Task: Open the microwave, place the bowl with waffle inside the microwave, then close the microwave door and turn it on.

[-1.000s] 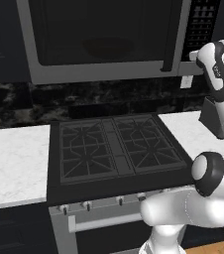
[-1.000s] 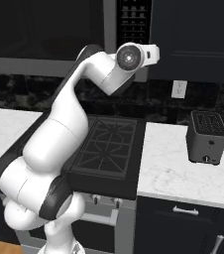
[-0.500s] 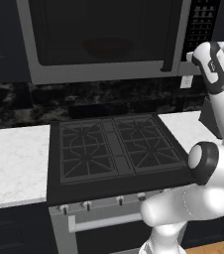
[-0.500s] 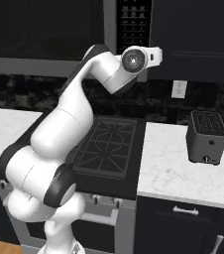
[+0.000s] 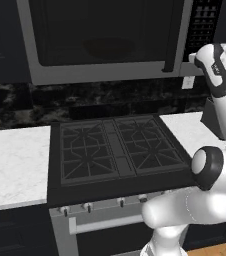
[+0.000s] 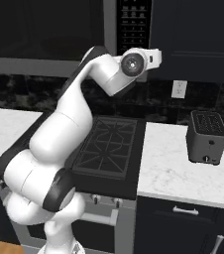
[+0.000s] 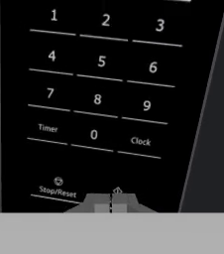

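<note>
I see the microwave (image 5: 110, 40) mounted above the stove (image 5: 115, 150), and its door (image 5: 105, 35) is shut, flush with the frame. Through the dark glass I can make out a faint round shape inside, maybe the bowl (image 5: 107, 48), but it is too dim to be sure, and I cannot tell the waffle at all. The dark vertical handle (image 5: 173, 35) stands at the right edge of the door, just beside the button panel (image 5: 203, 25). From the hand view, the gripper (image 7: 110, 203) is closed, its two tips pressed together, right at the panel below the "0" key, next to the "Stop/Reset" label; the key under the tips has only a small symbol that I cannot read, and the tips cover its lower part. If the tips really touch the panel, I cannot say. In the left base view the wrist hides the lower part of the panel, and the top of the microwave is cut off. In the right base view the toaster (image 6: 206, 136) sits on the counter (image 6: 183, 173), well apart from the arm.
</note>
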### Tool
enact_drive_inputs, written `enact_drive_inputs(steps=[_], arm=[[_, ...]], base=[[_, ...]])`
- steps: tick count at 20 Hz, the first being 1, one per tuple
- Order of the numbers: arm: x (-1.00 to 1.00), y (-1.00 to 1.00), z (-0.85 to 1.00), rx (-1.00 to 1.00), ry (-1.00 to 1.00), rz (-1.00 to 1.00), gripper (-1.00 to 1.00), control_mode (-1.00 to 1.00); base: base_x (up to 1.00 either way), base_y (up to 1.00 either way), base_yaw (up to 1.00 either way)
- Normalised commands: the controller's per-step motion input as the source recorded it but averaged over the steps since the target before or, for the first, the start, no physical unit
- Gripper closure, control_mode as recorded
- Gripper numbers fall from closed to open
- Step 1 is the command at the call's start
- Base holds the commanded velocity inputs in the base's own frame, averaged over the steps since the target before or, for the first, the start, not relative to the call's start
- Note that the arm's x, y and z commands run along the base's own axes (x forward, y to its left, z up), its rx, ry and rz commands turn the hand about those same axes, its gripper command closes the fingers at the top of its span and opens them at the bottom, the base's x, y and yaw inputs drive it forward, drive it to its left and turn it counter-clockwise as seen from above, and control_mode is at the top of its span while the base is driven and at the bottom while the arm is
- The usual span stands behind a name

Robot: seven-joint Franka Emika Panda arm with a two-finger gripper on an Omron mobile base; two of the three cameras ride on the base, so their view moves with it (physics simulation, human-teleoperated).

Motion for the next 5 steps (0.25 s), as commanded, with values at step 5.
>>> enact_drive_inputs(steps=[5], arm=[[-0.85,0.12,-0.01,0.01,-0.09,0.00,1.00,-1.00]], base=[[0.00,0.00,0.00]])
